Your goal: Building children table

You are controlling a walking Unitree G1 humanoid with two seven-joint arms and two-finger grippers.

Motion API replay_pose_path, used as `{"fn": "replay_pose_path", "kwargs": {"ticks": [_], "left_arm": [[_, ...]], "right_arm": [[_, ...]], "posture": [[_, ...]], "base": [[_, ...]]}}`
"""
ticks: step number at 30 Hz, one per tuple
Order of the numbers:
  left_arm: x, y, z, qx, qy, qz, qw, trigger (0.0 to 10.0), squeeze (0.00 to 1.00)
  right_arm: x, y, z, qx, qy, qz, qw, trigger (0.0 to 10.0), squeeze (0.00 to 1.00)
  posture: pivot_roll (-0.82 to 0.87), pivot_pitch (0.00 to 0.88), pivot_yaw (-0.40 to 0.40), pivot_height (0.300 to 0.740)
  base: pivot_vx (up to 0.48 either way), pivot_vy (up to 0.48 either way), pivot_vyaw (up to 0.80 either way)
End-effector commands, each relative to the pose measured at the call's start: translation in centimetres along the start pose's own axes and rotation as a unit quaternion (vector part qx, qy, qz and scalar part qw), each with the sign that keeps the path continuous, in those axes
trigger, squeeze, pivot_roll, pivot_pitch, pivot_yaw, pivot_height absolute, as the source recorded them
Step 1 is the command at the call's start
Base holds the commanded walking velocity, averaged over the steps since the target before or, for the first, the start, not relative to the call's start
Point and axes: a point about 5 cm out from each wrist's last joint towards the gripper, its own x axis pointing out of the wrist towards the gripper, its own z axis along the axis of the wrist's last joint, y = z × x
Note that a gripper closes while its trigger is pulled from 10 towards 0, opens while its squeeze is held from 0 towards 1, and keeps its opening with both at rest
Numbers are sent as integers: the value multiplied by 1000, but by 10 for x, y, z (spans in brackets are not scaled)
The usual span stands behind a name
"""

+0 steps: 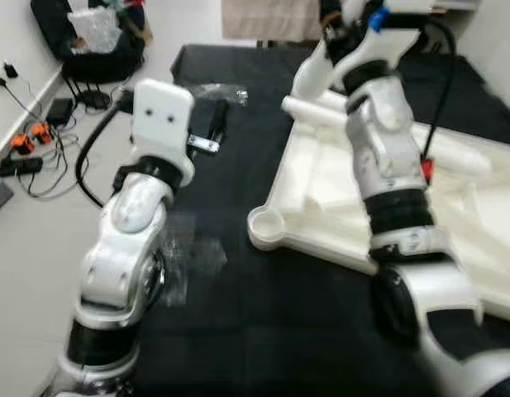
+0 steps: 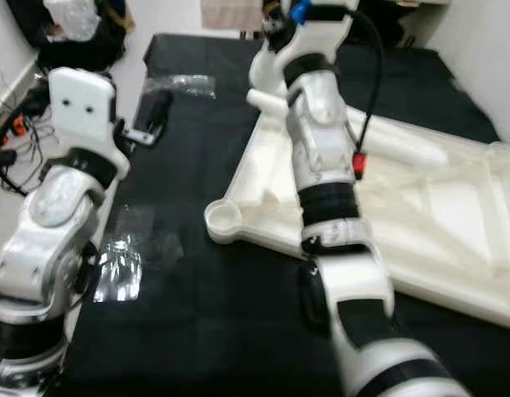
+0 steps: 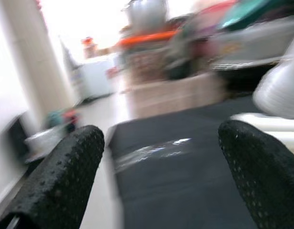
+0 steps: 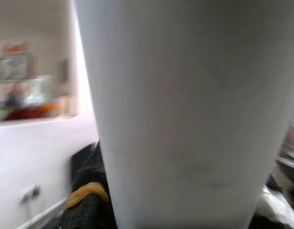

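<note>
The white children's table top [image 1: 321, 198] lies upside down on a black mat [image 1: 263, 322], with a round leg socket [image 1: 267, 225] at its near left corner. One white table leg [image 2: 403, 149] lies across the top. My right arm reaches over the top to its far left corner, where my right gripper [image 1: 333, 35] is shut on a second white leg [image 1: 308, 74]; that leg [image 4: 185, 109] sits very close in the right wrist view. My left gripper [image 1: 217, 122] hovers open over the mat to the left of the table top, with nothing between its fingertips [image 3: 65, 176].
Clear plastic bags lie on the mat: one [image 1: 226, 89] beyond my left gripper, another [image 2: 126, 256] beside my left elbow. Cables and a power strip [image 1: 27, 149] lie on the floor by the left wall. A black bag [image 1: 89, 41] stands at the far left.
</note>
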Motion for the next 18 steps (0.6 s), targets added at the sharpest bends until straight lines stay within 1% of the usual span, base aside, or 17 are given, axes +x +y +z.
{"fn": "replay_pose_path", "kwargs": {"ticks": [1, 3, 7, 8, 9, 11, 13, 14, 15, 16, 17, 18], "left_arm": [[-3, -3, 1, 0, 0, -6, 1000, 10000, 0], [-3, -2, 1, 4, 0, -5, 1000, 10000, 0], [-4, 1, -1, -2, 3, 3, 1000, 10000, 0], [-4, 1, -1, -2, 3, 3, 1000, 10000, 0], [-4, 0, -1, -6, 4, 0, 1000, 10000, 0], [-4, 0, -1, -6, 4, 0, 1000, 10000, 0], [-6, -3, -2, -8, 9, -8, 1000, 10000, 0], [-7, -4, -4, -12, 14, -11, 1000, 10000, 0], [-7, -4, -4, -12, 14, -11, 1000, 10000, 0], [-10, -7, -7, -14, 21, -17, 1000, 10000, 0], [-10, -7, -7, -14, 21, -17, 1000, 10000, 0], [-12, -9, -10, -20, 30, -20, 999, 10000, 0]], "right_arm": [[1, -12, 7, -7, -11, -14, 1000, 10000, 0], [1, -12, 7, -7, -11, -12, 1000, 10000, 0], [4, -12, 8, -7, -5, -2, 1000, 10000, 0], [4, -12, 8, -7, -5, -2, 1000, 10000, 0], [7, -13, 7, 1, 7, 9, 1000, 10000, 0], [7, -13, 7, 1, 7, 9, 1000, 10000, 0], [12, -14, -1, 8, 67, 61, 996, 10000, 0], [13, -12, -6, 15, 98, 103, 990, 10000, 0], [13, -12, -6, 15, 98, 103, 990, 10000, 0], [12, -11, -11, 26, 129, 142, 981, 10000, 0], [12, -11, -11, 26, 129, 142, 981, 10000, 0], [10, -10, -16, 48, 151, 169, 973, 10000, 0]], "posture": [[91, 151, -80, 740], [91, 151, -80, 740], [94, 144, -81, 740], [94, 144, -81, 740], [94, 144, -81, 740], [94, 144, -81, 740], [95, 139, -85, 740], [94, 142, -87, 740], [94, 142, -87, 740], [93, 145, -89, 740], [93, 145, -89, 740], [93, 148, -95, 740]], "base": [[0, 0, 0], [0, 0, 0], [0, 0, 0], [0, 0, 0], [0, 0, 0], [0, 0, 0], [0, 0, 0], [0, 0, 0], [0, 0, 0], [0, 0, 0], [0, 0, 0], [0, 0, 0]]}}
